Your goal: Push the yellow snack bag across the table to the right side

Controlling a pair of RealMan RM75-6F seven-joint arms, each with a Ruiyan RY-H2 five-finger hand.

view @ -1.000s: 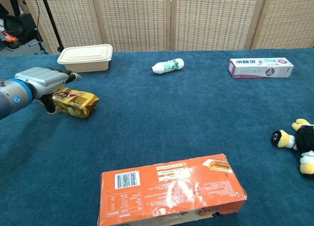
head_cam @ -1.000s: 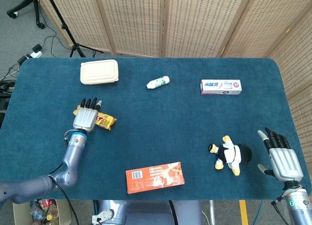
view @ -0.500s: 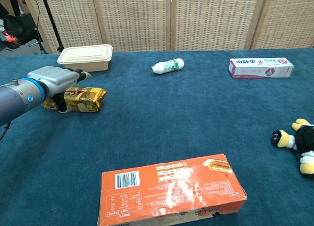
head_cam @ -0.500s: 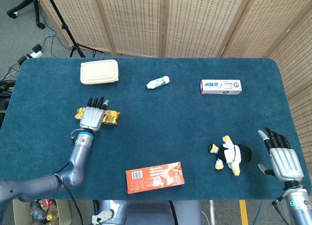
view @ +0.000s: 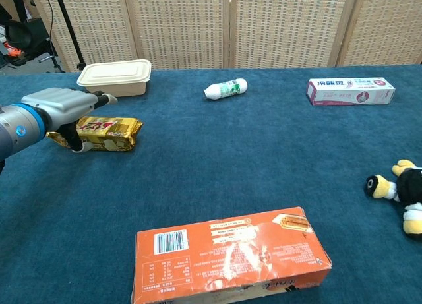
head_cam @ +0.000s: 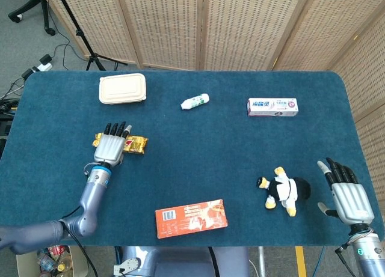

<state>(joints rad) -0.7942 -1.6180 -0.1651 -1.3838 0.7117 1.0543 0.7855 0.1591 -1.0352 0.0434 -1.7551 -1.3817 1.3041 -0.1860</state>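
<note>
The yellow snack bag (head_cam: 136,145) lies flat on the left part of the blue table (head_cam: 198,157), long side running left to right; the chest view shows the bag (view: 109,133) too. My left hand (head_cam: 110,148) lies flat over the bag's left end with its fingers straight and pointing away from me, and the chest view shows that hand (view: 58,107) at the bag's left side. It grips nothing. My right hand (head_cam: 345,196) hovers open near the table's right front corner, far from the bag.
A cream food container (head_cam: 123,88) sits behind the bag. A white bottle (head_cam: 195,101) and a toothpaste box (head_cam: 272,106) lie further back to the right. A penguin plush (head_cam: 281,190) lies near my right hand. An orange box (head_cam: 191,217) lies at the front edge.
The bag swung from tilted to level and slid a little to the right. In the last half second my left hand drew back slightly to the left. The right hand stayed put.
</note>
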